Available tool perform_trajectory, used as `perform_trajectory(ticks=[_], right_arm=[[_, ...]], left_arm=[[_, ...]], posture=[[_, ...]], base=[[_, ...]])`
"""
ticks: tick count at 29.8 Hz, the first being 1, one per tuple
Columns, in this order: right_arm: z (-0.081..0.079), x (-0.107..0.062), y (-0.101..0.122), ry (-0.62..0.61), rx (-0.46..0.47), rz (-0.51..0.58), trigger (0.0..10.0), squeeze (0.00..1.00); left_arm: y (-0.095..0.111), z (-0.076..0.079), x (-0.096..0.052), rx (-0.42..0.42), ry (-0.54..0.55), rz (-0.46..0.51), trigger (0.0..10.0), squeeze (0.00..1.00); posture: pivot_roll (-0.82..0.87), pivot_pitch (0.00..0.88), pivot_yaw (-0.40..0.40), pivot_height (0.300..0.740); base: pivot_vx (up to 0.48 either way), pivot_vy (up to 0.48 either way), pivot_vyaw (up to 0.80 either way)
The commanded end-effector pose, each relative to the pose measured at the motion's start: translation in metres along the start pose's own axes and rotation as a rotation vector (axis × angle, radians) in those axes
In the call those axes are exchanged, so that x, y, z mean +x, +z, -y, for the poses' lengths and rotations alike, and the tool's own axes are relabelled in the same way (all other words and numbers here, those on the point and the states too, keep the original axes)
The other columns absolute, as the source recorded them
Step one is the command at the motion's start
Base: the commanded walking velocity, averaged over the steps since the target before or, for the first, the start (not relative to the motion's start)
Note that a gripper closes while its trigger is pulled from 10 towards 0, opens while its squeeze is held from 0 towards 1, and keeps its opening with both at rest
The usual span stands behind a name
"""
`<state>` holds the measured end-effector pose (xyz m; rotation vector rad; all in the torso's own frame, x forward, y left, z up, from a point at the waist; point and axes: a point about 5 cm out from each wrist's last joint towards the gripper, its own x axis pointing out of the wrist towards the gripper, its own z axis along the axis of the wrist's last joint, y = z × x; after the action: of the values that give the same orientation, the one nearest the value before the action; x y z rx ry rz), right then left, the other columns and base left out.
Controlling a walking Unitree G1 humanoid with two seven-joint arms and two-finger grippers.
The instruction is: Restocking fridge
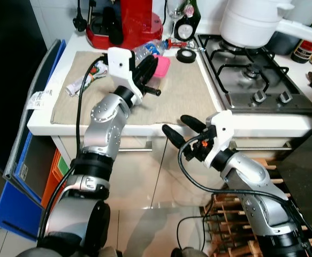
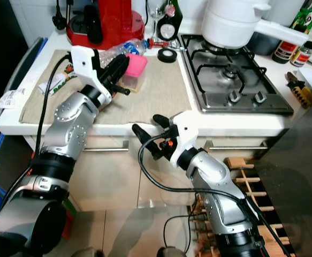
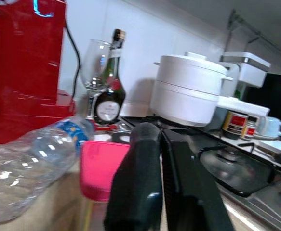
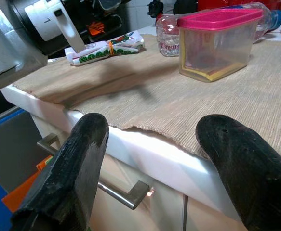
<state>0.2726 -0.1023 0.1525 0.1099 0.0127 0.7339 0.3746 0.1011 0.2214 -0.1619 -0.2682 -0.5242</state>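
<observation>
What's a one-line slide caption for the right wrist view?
Open right gripper faces the counter edge, looking across the beige mat at a pink-lidded container.

A beige woven mat (image 1: pixel 182 93) covers the white counter (image 1: pixel 43 122). At the back stands a red coffee machine (image 1: pixel 131 21), with a wine glass (image 3: pixel 96 65) and a dark bottle (image 3: pixel 110 89) just beside it. A roll of black tape (image 1: pixel 186 55) lies near the steel gas hob (image 1: pixel 257 80), where a white lidded pot (image 1: pixel 249 21) sits on a rear burner. Below, a wooden rack (image 1: pixel 236 235) rests on the floor.
</observation>
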Motion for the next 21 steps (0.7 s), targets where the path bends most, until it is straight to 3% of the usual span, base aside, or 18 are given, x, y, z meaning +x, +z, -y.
perform_trajectory(ticks=[1, 2, 3, 4, 5, 6, 8, 9, 15, 21], right_arm=[[0.001, -0.002, -0.004, -0.010, 0.002, -0.006, 10.0, 0.00], [0.001, -0.002, -0.004, -0.010, 0.002, -0.007, 10.0, 0.00], [0.001, -0.002, -0.004, -0.010, 0.001, -0.007, 10.0, 0.00], [0.001, -0.002, -0.004, -0.011, 0.001, -0.008, 10.0, 0.00], [0.001, -0.002, -0.004, -0.011, 0.001, -0.008, 10.0, 0.00], [0.001, -0.002, -0.004, -0.012, -0.001, -0.008, 10.0, 0.00], [0.001, -0.002, -0.004, -0.012, -0.001, -0.009, 10.0, 0.00], [0.002, -0.002, -0.004, -0.013, -0.002, -0.009, 10.0, 0.00], [0.002, -0.003, -0.005, -0.015, -0.004, -0.014, 10.0, 0.00], [0.003, -0.001, -0.004, -0.015, -0.008, -0.010, 10.0, 0.00]], left_arm=[[-0.002, 0.003, -0.001, 0.039, 0.008, -0.033, 0.0, 0.00], [-0.004, 0.004, 0.000, 0.047, 0.007, -0.049, 0.0, 0.00], [-0.006, 0.006, -0.001, 0.055, 0.004, -0.060, 0.9, 0.00], [-0.008, 0.009, 0.000, 0.076, -0.001, -0.078, 10.0, 0.00], [-0.008, 0.009, 0.000, 0.076, -0.001, -0.078, 10.0, 0.00], [-0.007, 0.012, -0.001, 0.091, -0.012, -0.076, 7.6, 0.00], [-0.007, 0.014, -0.001, 0.099, -0.020, -0.071, 7.6, 0.00], [-0.007, 0.017, -0.001, 0.112, -0.029, -0.073, 10.0, 0.00], [-0.025, 0.024, -0.002, 0.197, 0.046, -0.149, 10.0, 0.00], [-0.031, 0.025, -0.001, 0.225, 0.127, -0.193, 10.0, 0.00]], posture=[[-0.09, 0.033, -0.050, 0.740], [-0.09, 0.033, -0.050, 0.740], [-0.09, 0.035, -0.051, 0.740], [-0.09, 0.036, -0.051, 0.740], [-0.09, 0.036, -0.051, 0.740], [-0.09, 0.036, -0.051, 0.740], [-0.09, 0.037, -0.051, 0.740], [-0.09, 0.036, -0.053, 0.740], [-0.09, 0.032, -0.058, 0.740], [-0.10, 0.029, -0.053, 0.740]], base=[[0.000, 0.000, 0.00], [0.000, 0.000, 0.00], [0.000, 0.000, 0.00], [0.000, 0.000, 0.00], [0.000, 0.000, 0.00], [0.000, 0.000, 0.00], [0.000, 0.000, 0.00], [0.000, 0.000, 0.00], [0.000, 0.000, 0.00], [0.000, 0.000, 0.00]])
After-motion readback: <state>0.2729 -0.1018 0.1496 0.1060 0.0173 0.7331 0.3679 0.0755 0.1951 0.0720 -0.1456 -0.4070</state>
